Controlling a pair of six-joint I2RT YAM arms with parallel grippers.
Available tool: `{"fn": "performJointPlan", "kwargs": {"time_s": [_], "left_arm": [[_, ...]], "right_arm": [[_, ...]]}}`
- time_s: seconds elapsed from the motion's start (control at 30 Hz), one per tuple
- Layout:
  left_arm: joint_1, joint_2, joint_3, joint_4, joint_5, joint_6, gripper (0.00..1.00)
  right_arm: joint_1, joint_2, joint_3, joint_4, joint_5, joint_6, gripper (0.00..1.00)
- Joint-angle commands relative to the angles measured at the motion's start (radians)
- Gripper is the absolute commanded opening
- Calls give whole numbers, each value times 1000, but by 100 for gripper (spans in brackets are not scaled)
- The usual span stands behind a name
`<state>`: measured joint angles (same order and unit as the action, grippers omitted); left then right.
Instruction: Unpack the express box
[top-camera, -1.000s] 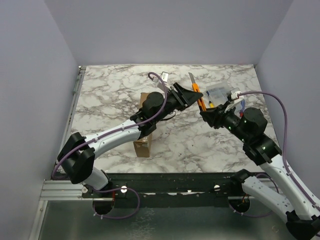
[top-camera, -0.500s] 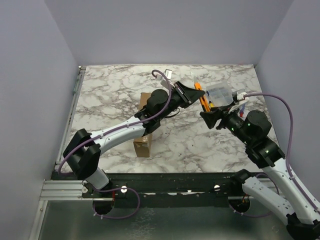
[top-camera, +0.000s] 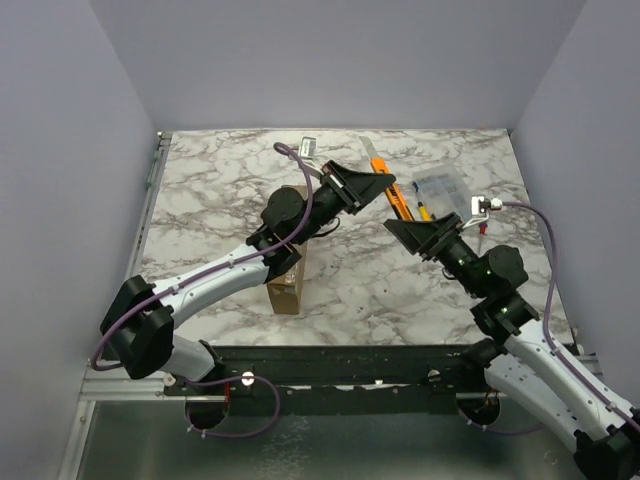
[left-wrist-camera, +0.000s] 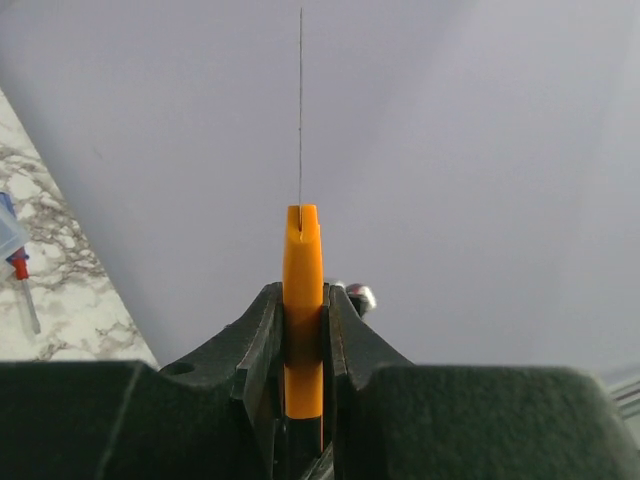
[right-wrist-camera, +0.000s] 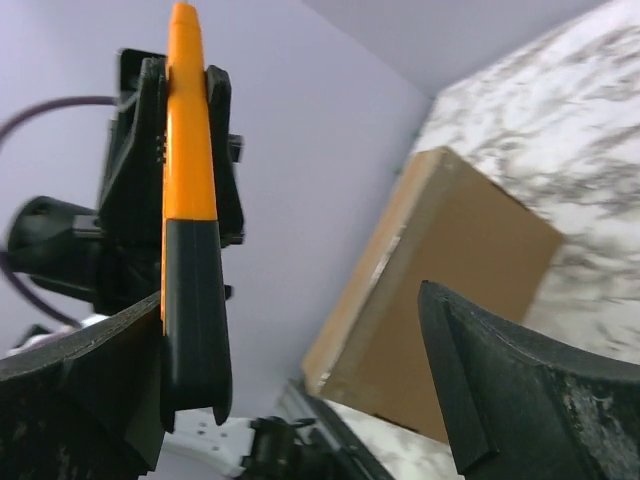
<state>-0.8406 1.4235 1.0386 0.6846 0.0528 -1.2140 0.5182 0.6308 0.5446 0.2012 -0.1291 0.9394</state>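
The express box (top-camera: 285, 292) is a brown cardboard mailer lying on the marble table, mostly hidden under my left arm; the right wrist view shows most of the box (right-wrist-camera: 455, 290). My left gripper (top-camera: 372, 184) is raised above the table and shut on an orange and black utility knife (top-camera: 394, 197). Its thin blade points away in the left wrist view, where the knife (left-wrist-camera: 302, 255) is clamped between the fingers (left-wrist-camera: 258, 335). My right gripper (top-camera: 405, 231) is open and empty just right of the knife's black end (right-wrist-camera: 192, 310).
A small clear plastic case (top-camera: 441, 189) and a screwdriver (top-camera: 424, 208) lie at the back right of the table (top-camera: 220, 190). Lilac walls close in the back and both sides. A metal rail (top-camera: 330, 370) runs along the near edge.
My right gripper has let go of the knife and opened wide. The left gripper has shut on the knife and carried it slightly left.
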Motion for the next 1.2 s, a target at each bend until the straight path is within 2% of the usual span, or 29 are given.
{"fn": "performJointPlan", "kwargs": {"time_s": [0.0,0.23,0.43,0.5,0.57,0.77,0.83,1.0,1.13,1.17], "left_arm": [[9,-68,-41,141,12,-93,0],[10,-82,-88,209,-1,-127,0],[9,-78,-115,254,-2,-159,0],[10,-78,-121,262,-8,-162,0],[10,-78,-125,273,-12,-159,0],[11,-73,-135,291,-23,-149,0],[10,-68,-137,294,-24,-142,0],[10,-79,-169,295,-45,-81,0],[9,-88,-192,294,-91,-8,0],[10,-89,-194,294,-94,7,3]], "right_arm": [[-1,41,-103,528,-100,243,97],[-2,111,-118,682,-105,300,84],[-1,113,-82,655,-93,281,47],[-1,125,-70,653,-104,281,38],[-3,135,-63,649,-112,282,35],[-2,162,-79,683,-129,297,34],[-1,171,-81,692,-132,297,28],[-2,177,-63,639,-122,287,1],[-2,187,-61,595,-114,286,0],[-2,187,-62,586,-112,286,1]]}}
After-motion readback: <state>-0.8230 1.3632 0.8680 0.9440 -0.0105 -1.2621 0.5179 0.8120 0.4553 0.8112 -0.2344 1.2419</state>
